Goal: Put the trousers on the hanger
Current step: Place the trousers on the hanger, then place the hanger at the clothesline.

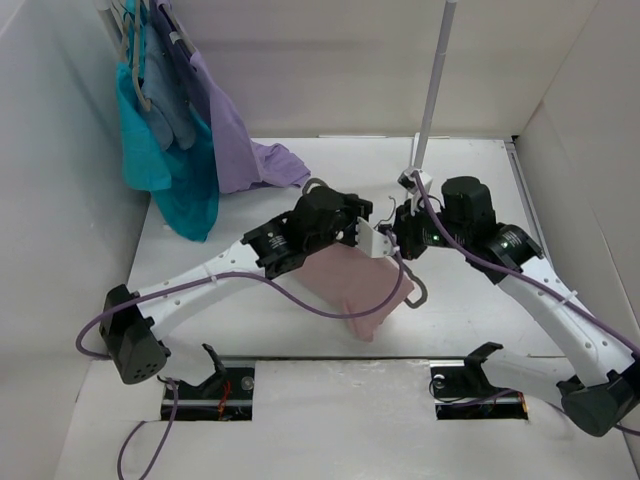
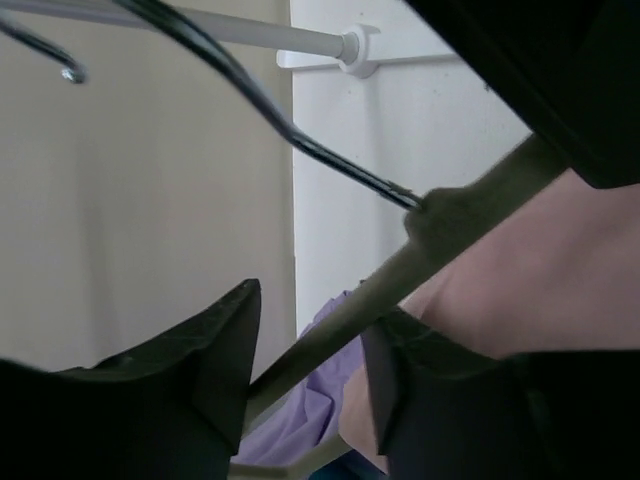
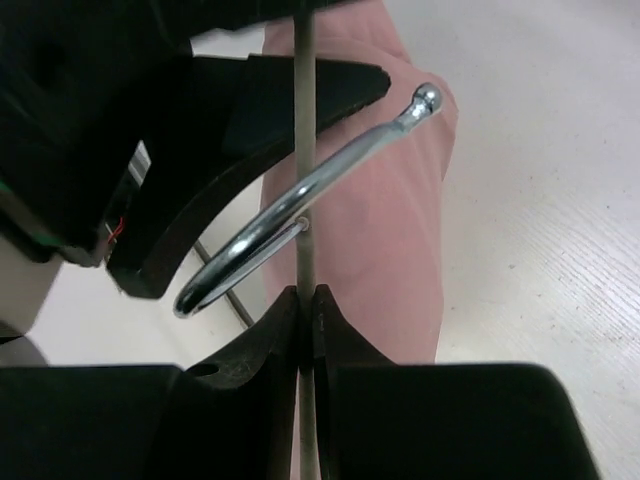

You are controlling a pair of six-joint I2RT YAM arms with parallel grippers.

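Note:
The dusty-pink trousers (image 1: 355, 290) hang draped over the light-grey hanger, whose metal hook (image 1: 414, 292) points to the back. My right gripper (image 1: 400, 240) is shut on the hanger's thin grey rod (image 3: 305, 255), just below the chrome hook (image 3: 310, 190), with the pink trousers (image 3: 400, 230) behind. My left gripper (image 1: 368, 238) is open. Its fingers stand on either side of the hanger's bar (image 2: 470, 205) with a wide gap, and the trousers (image 2: 540, 280) are against the right finger. Most of the hanger frame is hidden under cloth and grippers.
Teal (image 1: 170, 170) and lavender (image 1: 240, 140) garments hang at the back left, the lavender one (image 2: 320, 400) trailing on the table. A white rack pole (image 1: 432, 85) rises at the back centre. White walls stand on both sides. Two slots (image 1: 208, 392) lie at the near edge.

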